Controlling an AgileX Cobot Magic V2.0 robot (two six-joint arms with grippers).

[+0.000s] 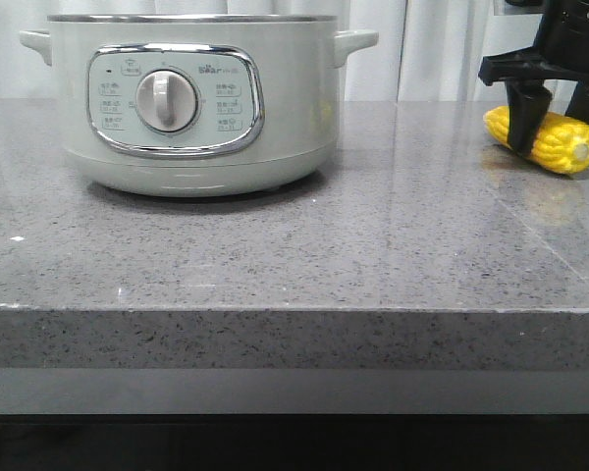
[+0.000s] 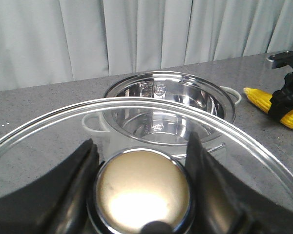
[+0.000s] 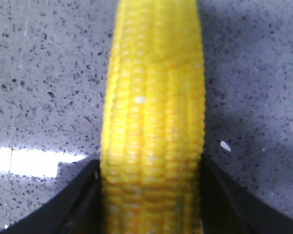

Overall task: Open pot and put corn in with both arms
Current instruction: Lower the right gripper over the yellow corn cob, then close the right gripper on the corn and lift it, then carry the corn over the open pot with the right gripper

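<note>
The pot point(image 1: 198, 108), a pale mint-white electric cooker with two side handles and a chrome-framed panel with a white dial point(image 1: 166, 101), stands on the grey speckled bench point(image 1: 373, 255), left of centre in the front view and set back from the near edge. From the left wrist camera the pot is seen open, its polished steel bowl point(image 2: 168, 109) bare and reflecting the light. The glass lid point(image 2: 63, 131) is off the pot and held up in front of that camera, its silver rim arcing across the picture. The left pincer point(image 2: 142, 192) is clamped on the lid's round metal knob point(image 2: 142, 187), a black finger point(image 2: 75, 185) pressed to each side of it. Well apart from the pot, at the far right of the bench, the corn point(image 1: 545, 140) lies on its side on the stone, a bright yellow cob with neat rows of kernels. The right pincer point(image 1: 555, 123) has its black fingers down on either side of the cob. In the right wrist view the fingers point(image 3: 83, 200) sit tight against both flanks of the corn point(image 3: 154, 122), so the pincer appears closed on it, though whether the cob is lifted clear of the bench is hard to tell from these angles. Pale pleated curtains point(image 2: 136, 34) hang behind the bench.
</note>
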